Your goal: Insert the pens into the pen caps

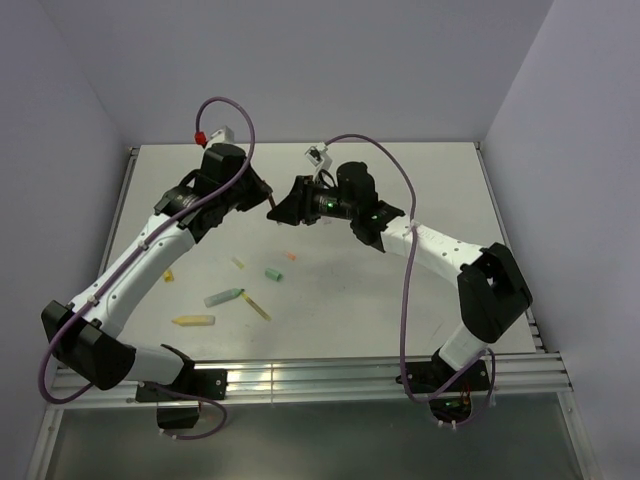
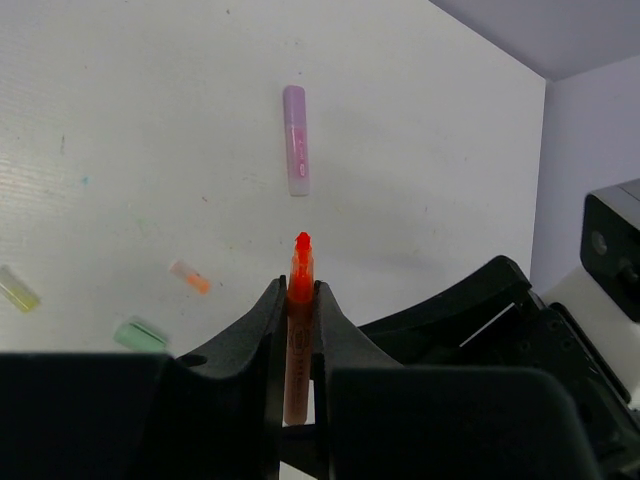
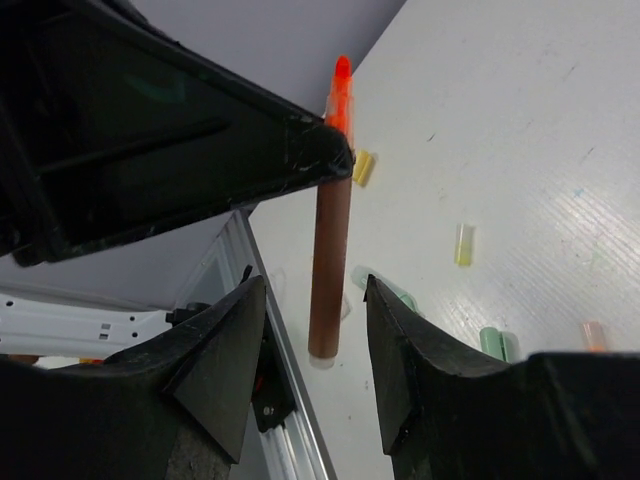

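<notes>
**Orange pen pinched by the left end effector, right one just straddling it**

So the left end effector (image 2: 298, 292) is clenched on the orange pen (image 2: 301, 262), held up off the tabletop (image 2: 150, 120), with the felt tip poking out past its fingers. In the right wrist view, the right end effector (image 3: 315, 290) is spread apart. The pen's back end sits between its fingers with a gap on each side, so no contact. Lying on the tabletop are a pink pen (image 2: 296, 140) beyond the tip, and an orange cap (image 2: 190, 277) and a green cap (image 2: 140, 334) off to one side.
</notes>
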Robot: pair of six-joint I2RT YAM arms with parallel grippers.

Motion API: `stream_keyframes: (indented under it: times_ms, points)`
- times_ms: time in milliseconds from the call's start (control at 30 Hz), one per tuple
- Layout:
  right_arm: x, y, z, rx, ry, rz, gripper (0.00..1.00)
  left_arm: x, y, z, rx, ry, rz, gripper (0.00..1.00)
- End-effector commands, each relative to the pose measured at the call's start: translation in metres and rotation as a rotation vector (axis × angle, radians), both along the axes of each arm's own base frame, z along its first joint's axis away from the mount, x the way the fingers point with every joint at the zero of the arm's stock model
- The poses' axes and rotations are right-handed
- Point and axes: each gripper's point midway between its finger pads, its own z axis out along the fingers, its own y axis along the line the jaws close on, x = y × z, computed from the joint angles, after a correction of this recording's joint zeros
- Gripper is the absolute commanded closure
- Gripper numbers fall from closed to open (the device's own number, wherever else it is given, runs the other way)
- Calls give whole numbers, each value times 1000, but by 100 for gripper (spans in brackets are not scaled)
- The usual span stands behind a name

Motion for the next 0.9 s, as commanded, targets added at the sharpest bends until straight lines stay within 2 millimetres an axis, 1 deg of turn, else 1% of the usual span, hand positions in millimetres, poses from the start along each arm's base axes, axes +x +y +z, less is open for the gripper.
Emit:
stream_keyframes:
  times_ms: [0, 67, 133, 200, 367, 433, 533, 567, 633, 700, 733, 767, 833, 867]
  points:
    - [4, 9, 17, 26, -29, 0, 49, 4, -8, 32, -47, -79, 0, 100]
    - [5, 11, 16, 28, -25, -2, 51, 3, -11, 32, -49, -80, -4, 100]
    - [6, 11, 16, 29, -21, -3, 52, 3, -12, 32, -51, -81, -6, 100]
    - [5, 12, 15, 25, -18, -1, 56, 2, -14, 33, -55, -84, -14, 100]
    - [6, 10, 15, 22, -24, -22, 60, -1, -22, 30, -55, -75, -32, 100]
    - [6, 10, 14, 17, -22, -23, 64, -3, -25, 29, -56, -75, -40, 100]
    - [6, 8, 14, 12, -25, -33, 76, -4, -28, 27, -58, -72, -45, 100]
    - [7, 7, 14, 9, -27, -35, 87, -4, -28, 28, -59, -75, -47, 100]
    - [7, 4, 9, -7, -21, -49, 99, -6, -29, 29, -63, -79, -53, 100]
    - [6, 1, 9, -13, -28, -61, 100, -6, -29, 30, -66, -85, -56, 99]
    - [6, 0, 8, -18, -26, -64, 100, -6, -28, 31, -61, -90, -54, 96]
    - [5, -2, 6, -25, -29, -66, 100, -5, -26, 33, -59, -96, -48, 84]
    - [5, -6, 8, -33, -34, -76, 100, -6, -22, 39, -56, -115, -38, 75]
    - [3, -7, 6, -41, -38, -76, 100, -8, -21, 43, -59, -122, -35, 67]
